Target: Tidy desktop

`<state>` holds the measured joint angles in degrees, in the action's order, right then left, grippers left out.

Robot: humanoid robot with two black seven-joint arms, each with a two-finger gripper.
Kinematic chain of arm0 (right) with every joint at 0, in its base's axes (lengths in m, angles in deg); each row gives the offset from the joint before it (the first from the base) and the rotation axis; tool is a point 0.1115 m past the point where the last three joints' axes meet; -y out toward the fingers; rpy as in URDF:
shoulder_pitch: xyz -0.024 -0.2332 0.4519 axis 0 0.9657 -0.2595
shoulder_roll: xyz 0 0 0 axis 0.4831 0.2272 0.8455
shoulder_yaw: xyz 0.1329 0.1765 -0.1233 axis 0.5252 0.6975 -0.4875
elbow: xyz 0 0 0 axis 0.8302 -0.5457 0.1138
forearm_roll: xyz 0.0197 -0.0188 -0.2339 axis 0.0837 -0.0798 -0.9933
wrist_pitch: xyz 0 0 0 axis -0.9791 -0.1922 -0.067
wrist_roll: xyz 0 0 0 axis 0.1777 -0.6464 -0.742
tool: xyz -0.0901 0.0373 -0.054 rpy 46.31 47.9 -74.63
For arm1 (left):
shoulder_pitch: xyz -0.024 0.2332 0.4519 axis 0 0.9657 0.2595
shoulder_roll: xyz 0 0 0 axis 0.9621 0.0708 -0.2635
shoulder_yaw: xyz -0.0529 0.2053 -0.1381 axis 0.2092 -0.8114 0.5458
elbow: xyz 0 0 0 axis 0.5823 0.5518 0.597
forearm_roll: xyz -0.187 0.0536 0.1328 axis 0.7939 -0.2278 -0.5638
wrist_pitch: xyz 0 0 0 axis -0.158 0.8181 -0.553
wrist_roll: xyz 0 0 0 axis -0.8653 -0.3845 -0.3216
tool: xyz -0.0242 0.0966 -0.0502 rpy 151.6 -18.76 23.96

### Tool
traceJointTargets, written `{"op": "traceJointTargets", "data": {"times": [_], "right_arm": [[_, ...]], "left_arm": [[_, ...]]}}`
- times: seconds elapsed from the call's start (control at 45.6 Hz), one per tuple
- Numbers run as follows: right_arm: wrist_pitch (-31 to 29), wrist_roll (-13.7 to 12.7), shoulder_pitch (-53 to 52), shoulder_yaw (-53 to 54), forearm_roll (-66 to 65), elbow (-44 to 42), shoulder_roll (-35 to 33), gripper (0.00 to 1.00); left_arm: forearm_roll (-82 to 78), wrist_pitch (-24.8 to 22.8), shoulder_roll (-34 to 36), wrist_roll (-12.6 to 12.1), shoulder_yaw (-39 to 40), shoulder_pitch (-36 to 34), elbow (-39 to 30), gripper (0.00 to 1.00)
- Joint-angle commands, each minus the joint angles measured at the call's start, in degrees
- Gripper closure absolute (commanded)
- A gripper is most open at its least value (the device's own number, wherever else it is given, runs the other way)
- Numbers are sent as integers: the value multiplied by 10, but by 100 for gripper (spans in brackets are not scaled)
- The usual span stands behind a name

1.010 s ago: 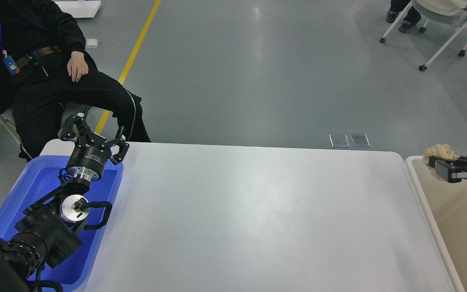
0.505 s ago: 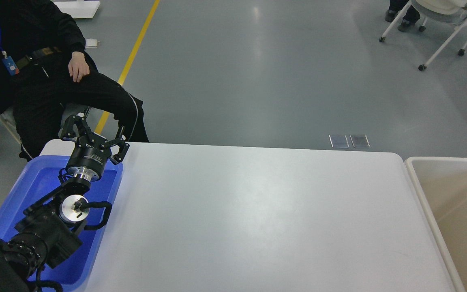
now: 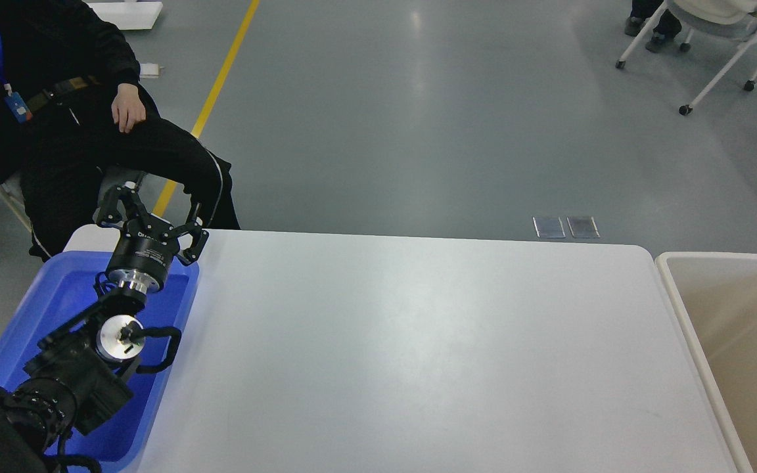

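The right gripper, seen half a second ago at the right edge over the beige bin [image 3: 740,328] with a crumpled tan wad, has left the head view; a second ago it reached in over the bin's far rim, closed on that wad. Whether it holds anything now cannot be told, and no wad shows in the visible part of the bin. The white desktop [image 3: 405,355] fills the middle of the view, the bin just off its right end, the blue tray [image 3: 56,295] against its left end. The left gripper [image 3: 152,213] has kept its place above the tray's far rim, at the desktop's far left corner, fingers spread wide, grasping and touching nothing. A seated person in black [image 3: 83,131] sits beyond that corner, hand on thigh.
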<state>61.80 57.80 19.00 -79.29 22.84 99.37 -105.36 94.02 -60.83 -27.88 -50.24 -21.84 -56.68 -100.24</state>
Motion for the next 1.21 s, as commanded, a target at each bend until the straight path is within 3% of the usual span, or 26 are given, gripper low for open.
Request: {"op": "traceJointTargets", "data": {"times": [0.0,0.198,0.483,0.79,0.966,1.032,1.141,1.185], "right_arm": [[-4,0,75,15,82,-211,142,100],[-8,-1,99,82,85,-339,243,100],[3,-6,99,151,86,-348,267,100],[2,-6,100,157,86,-353,267,100],[-2,-7,101,166,99,-353,267,37],[-1,-7,104,166,99,-353,268,22],[-2,-7,106,166,103,-353,269,11],[-2,-7,106,166,107,-353,269,2]], "left_arm": [[0,0,0,0,0,0,1,0],[0,0,0,1,0,0,1,0],[0,0,0,1,0,1,0,0],[0,0,0,1,0,1,0,0],[-1,0,0,1,0,0,0,0],[0,0,0,1,0,0,0,0],[0,0,0,1,0,1,0,0],[-1,0,0,1,0,0,0,0]]}}
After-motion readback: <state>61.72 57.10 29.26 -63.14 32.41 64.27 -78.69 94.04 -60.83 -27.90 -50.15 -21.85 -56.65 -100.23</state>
